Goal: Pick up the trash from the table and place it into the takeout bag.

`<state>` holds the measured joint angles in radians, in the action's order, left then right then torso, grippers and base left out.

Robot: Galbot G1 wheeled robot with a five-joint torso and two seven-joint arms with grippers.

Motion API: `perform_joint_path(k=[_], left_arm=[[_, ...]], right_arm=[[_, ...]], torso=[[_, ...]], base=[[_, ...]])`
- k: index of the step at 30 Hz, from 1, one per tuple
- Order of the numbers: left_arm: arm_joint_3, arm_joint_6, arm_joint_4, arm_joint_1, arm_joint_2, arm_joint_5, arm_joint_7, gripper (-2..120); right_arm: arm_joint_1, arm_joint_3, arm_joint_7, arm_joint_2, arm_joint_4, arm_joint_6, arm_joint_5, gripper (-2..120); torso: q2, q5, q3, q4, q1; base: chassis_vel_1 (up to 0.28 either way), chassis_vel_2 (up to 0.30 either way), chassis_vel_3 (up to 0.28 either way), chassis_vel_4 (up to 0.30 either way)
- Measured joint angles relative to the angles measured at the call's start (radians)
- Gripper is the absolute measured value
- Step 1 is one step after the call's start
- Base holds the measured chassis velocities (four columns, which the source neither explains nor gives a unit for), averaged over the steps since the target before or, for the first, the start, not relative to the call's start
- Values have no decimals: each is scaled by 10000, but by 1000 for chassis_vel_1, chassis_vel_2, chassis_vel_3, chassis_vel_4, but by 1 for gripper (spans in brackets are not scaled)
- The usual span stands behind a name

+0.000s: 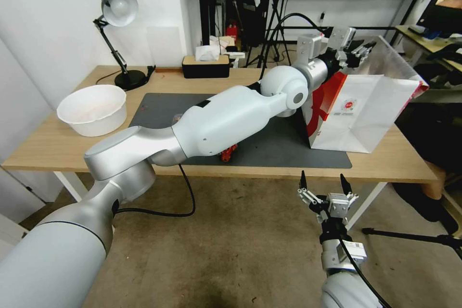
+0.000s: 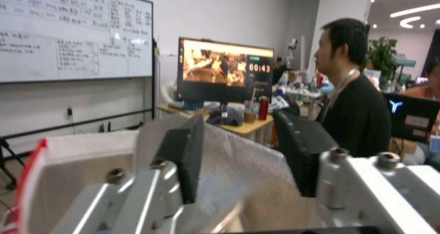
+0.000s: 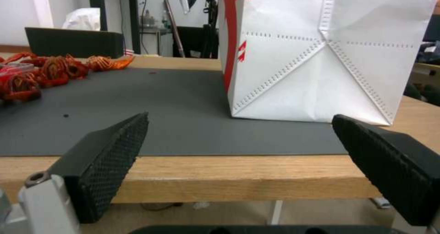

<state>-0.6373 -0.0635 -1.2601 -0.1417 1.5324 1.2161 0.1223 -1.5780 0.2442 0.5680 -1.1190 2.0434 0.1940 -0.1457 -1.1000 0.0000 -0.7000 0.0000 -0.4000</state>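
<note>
The takeout bag point(image 1: 365, 110) stands open at the right end of the dark mat point(image 1: 269, 147) on the table point(image 1: 57, 147). My left arm reaches across the table, and its gripper point(image 1: 357, 51) hangs open over the bag's mouth. In the left wrist view the left gripper point(image 2: 239, 117) has nothing clamped between its fingers, and the bag's pale rim point(image 2: 78, 158) lies below them. Red crumpled trash point(image 1: 228, 153) peeks out under the left arm; the right wrist view shows the same trash point(image 3: 46, 72) on the mat. My right gripper point(image 1: 325, 184) is open below the table's front edge, facing the bag point(image 3: 321, 55).
A large white tub point(image 1: 94, 108) stands at the table's left end, with a desk lamp point(image 1: 118, 33) and a black tissue box point(image 1: 206, 65) along the back edge. Tripods and a desk crowd the room behind and to the right.
</note>
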Motion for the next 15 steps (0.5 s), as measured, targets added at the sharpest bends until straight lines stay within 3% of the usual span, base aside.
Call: perform_joint_path(k=[4,5,8,13,15], left_arm=[[470,169,-240,33,-228,-440,41,64],[470,169,-240,33,-228,-440,41,64],[720,177,-1046,205,-1101,-1140,200,78],[1146,102,-1517,492,-1775,-1676,237,91],[1644,46,-1805,730,-2420,-2175,200,99]], right_arm=[[-7,2,2,1,0,1,-1,100],[-7,2,2,1,0,1,-1,100],[-10,2,5,-13,-9,6,-1,100],[-42,0,5,-12,-22,15,-1,100],[-83,-11,5,-16,-12,17,0,100]], torso=[[0,0,0,-1,0],[0,0,0,-1,0],[0,-2,0,1,1],[0,-4,0,0,0],[0,-4,0,1,0]], base=[[0,0,0,0],[0,0,0,0],[0,0,0,0],[0,0,0,0],[0,0,0,0]])
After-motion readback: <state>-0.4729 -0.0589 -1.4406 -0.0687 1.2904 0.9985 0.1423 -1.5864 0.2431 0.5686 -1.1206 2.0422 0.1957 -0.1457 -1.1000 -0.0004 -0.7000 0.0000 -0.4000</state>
